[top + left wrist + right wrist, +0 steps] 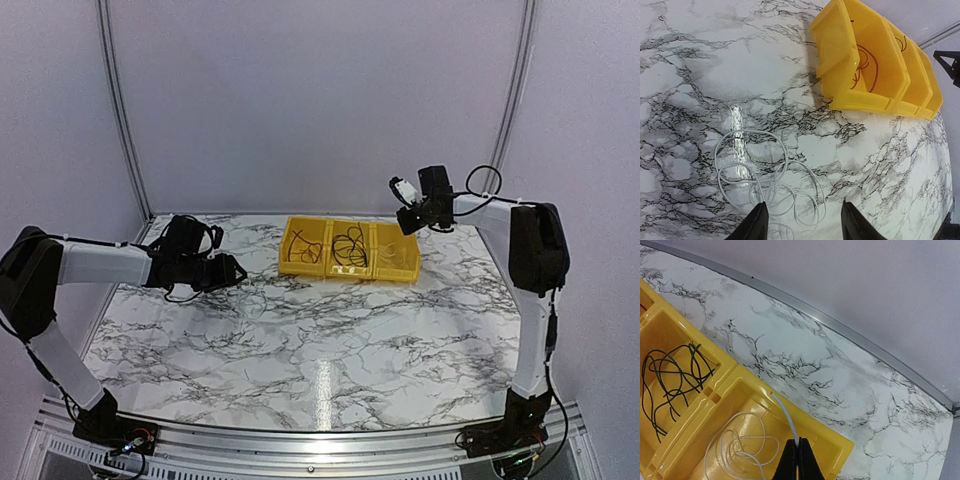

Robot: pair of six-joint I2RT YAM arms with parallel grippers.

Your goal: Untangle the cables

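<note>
Three yellow bins (350, 252) stand in a row at the back of the marble table. The left bin holds a thin red cable (866, 66), the middle one a dark cable (669, 381), the right one a coiled white cable (742, 447). My right gripper (798, 444) hangs over the right bin (830, 452), shut on that white cable's free end, which sticks up past the pads. A second white cable (762, 177) lies in loose loops on the table. My left gripper (802, 222) hovers open just above its near loops, holding nothing.
The bins (875, 60) sit up and to the right of the left gripper (232, 272). A metal rail (850, 335) and grey walls bound the table behind the right gripper (408, 215). The left arm's own black cables bunch at its wrist (190, 235).
</note>
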